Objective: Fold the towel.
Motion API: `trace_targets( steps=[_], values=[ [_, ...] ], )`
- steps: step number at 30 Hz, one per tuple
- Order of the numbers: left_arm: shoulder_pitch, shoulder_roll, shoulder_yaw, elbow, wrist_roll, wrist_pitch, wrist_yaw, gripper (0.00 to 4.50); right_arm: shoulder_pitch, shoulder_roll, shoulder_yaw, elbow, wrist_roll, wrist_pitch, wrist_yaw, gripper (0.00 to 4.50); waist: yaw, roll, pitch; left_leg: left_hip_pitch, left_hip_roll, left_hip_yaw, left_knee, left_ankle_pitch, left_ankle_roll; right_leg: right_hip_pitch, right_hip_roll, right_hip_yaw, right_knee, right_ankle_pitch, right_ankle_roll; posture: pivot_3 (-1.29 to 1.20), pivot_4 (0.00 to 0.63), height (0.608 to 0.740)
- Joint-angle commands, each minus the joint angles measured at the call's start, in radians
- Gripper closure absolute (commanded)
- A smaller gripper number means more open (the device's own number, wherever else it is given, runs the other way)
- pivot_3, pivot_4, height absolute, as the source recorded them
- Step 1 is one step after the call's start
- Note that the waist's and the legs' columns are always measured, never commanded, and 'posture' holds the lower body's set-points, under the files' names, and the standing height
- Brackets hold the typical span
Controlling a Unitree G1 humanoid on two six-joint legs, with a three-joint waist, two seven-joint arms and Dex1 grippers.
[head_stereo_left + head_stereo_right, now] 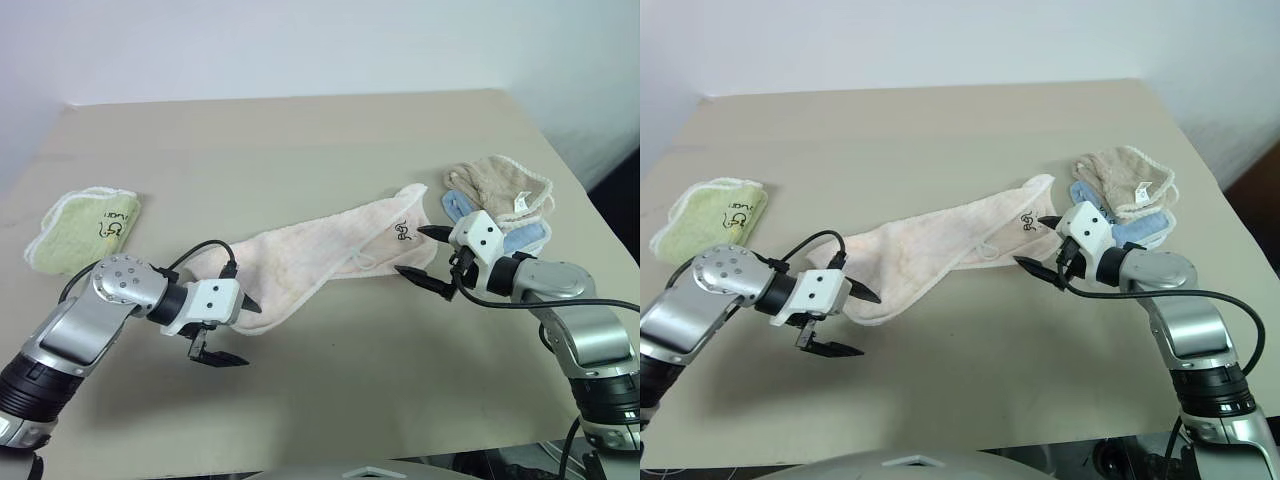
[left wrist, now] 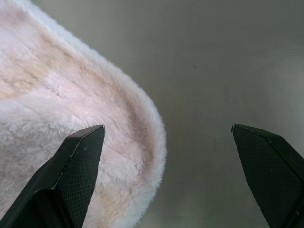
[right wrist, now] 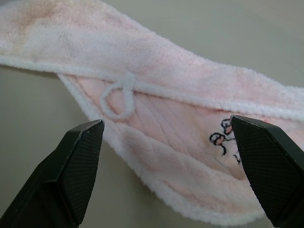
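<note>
On the tan table [image 1: 330, 400]: cloths, four counted. One towel [image 1: 320, 250], pale pink terry, lying in a long, loosely folded strip across the middle, with its dark printed mark and small loop near the robot's-right end. One light green folded cloth [image 1: 85, 228] at the left edge, its print too small to read. One beige cloth [image 1: 500, 188] at the right, lying on one blue cloth [image 1: 520, 238] that is mostly hidden. Grippers, two: left gripper [image 1: 232, 332] at the towel's left end, jaws spread wide, empty; right gripper [image 1: 425, 253] at its right end, jaws likewise spread, holding nothing.
</note>
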Motion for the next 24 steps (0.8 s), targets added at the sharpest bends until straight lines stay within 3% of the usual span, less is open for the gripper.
trace_targets(
  steps=[1,6,7,10,21,24],
  values=[
    [-0.058,-0.036,-0.051,0.047,0.056,-0.034,0.002,0.01,-0.013,-0.009,-0.026,-0.036,0.016,0.008,-0.005,0.0,0.0,0.0,0.0,0.0,0.0,0.0,0.0,0.0,0.0,0.0,0.0,0.0,0.0,0.0,0.0,0.0,0.15,0.728],
    [-0.104,-0.069,-0.076,0.11,0.096,-0.065,0.0,0.01,-0.006,-0.011,-0.035,-0.052,0.015,0.018,-0.011,0.0,0.001,0.0,0.0,0.0,0.0,0.0,0.001,0.0,0.0,0.001,0.0,0.0,0.0,0.0,0.0,0.0,0.15,0.728],
    [-0.107,-0.071,-0.076,0.115,0.097,-0.068,-0.001,0.18,-0.001,-0.012,-0.039,-0.055,0.016,0.019,-0.012,0.0,0.0,0.0,0.0,0.0,0.0,0.0,0.001,0.0,0.0,0.001,0.0,0.0,0.0,0.0,0.0,0.0,0.15,0.728],
    [-0.108,-0.077,-0.073,0.124,0.092,-0.078,-0.003,0.89,0.008,-0.016,-0.048,-0.061,0.018,0.02,-0.014,0.0,0.0,0.0,0.0,0.0,0.0,0.0,0.001,0.0,0.0,0.001,0.0,0.0,0.0,0.0,0.0,0.0,0.15,0.728],
    [-0.08,-0.074,-0.048,0.098,0.039,-0.076,-0.021,4.48,0.012,-0.031,-0.067,-0.057,0.015,0.016,-0.017,0.0,0.0,0.0,0.0,0.0,0.0,0.0,0.001,0.0,0.0,0.001,0.0,0.0,0.0,0.0,0.0,0.0,0.15,0.728],
    [-0.055,-0.057,-0.032,0.078,0.032,-0.084,-0.02,4.48,-0.002,-0.035,-0.067,-0.048,0.004,0.007,-0.015,0.0,-0.001,0.0,0.0,0.0,0.0,0.0,0.001,0.0,0.0,0.001,0.0,0.0,0.0,0.0,0.0,0.0,0.15,0.728]
  ],
)
